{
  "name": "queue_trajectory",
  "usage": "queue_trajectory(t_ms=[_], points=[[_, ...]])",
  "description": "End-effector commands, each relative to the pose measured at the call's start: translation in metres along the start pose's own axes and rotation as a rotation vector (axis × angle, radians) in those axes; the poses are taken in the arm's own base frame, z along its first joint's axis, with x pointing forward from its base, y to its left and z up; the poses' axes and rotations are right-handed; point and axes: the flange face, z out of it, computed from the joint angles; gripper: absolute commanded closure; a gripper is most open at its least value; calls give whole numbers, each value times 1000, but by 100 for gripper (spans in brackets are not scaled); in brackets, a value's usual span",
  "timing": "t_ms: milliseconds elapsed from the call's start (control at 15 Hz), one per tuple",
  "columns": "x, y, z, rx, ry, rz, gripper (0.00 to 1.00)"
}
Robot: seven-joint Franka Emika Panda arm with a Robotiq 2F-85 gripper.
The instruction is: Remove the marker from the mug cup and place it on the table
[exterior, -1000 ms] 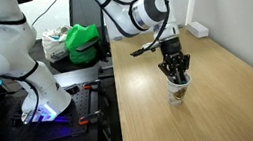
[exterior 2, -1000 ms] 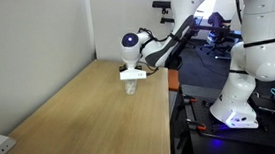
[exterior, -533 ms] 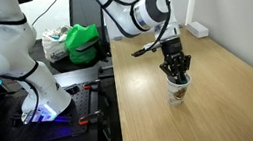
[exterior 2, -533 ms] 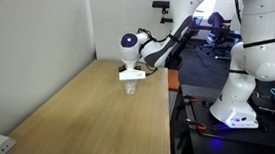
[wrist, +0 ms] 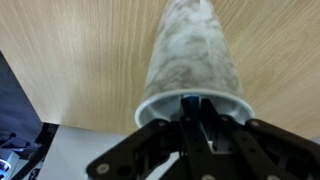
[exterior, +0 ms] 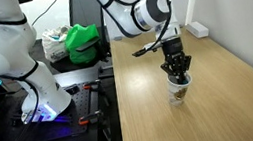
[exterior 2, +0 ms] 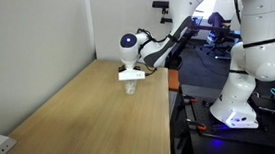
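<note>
Low in the wrist view, the black gripper [wrist: 196, 112] has just squeezed shut on the thin dark marker [wrist: 189, 101] inside the small white cup [wrist: 190, 50], so lifting looks next.

A green bag [exterior: 82, 39] sits, perhaps crumpled, on the dark chair [exterior: 92, 74].
</note>
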Motion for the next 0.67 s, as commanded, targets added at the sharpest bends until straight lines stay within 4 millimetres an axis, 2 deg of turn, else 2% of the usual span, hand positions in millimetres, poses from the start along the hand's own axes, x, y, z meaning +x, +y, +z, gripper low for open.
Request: queue_trajectory(t_ms=[0,600], points=[[1,-4,-3,-7,6,-17,96],[-14,-2,-20,-11,68,-25,96]])
